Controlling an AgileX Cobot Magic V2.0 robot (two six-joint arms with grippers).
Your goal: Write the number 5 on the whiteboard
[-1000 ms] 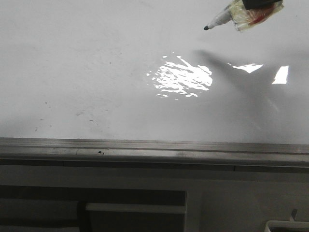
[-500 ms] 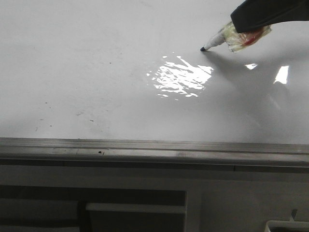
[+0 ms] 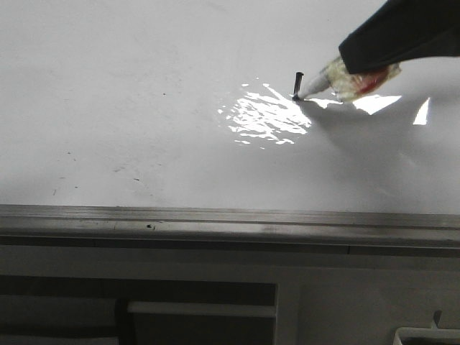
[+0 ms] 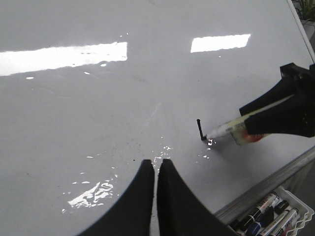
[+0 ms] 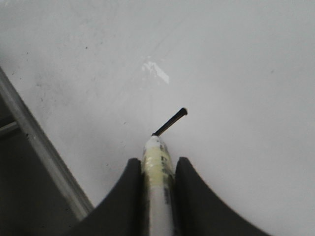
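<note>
The whiteboard (image 3: 144,86) is glossy white with glare and a grey edge rail (image 3: 215,219). My right gripper (image 3: 374,61) is shut on a white marker wrapped in yellowish tape (image 3: 327,77), and the marker's tip touches the board. From the tip runs a short black stroke (image 3: 297,85), the only part of the number 5 that shows. The stroke (image 5: 171,121) and the marker (image 5: 158,172) also show in the right wrist view, with the right gripper (image 5: 158,164) closed around the barrel. My left gripper (image 4: 156,167) is shut and empty above the board, on the near side of the stroke (image 4: 199,129).
A white tray with several markers (image 4: 270,219) sits just beyond the board's edge rail (image 4: 275,179) in the left wrist view. Small dark specks (image 3: 118,170) dot the board near the rail. A frame and a white bar (image 3: 201,309) lie below the board.
My right gripper came down with the marker, its tip met the board, and it drew a short black stroke toward the near edge. The left gripper shows no change.
</note>
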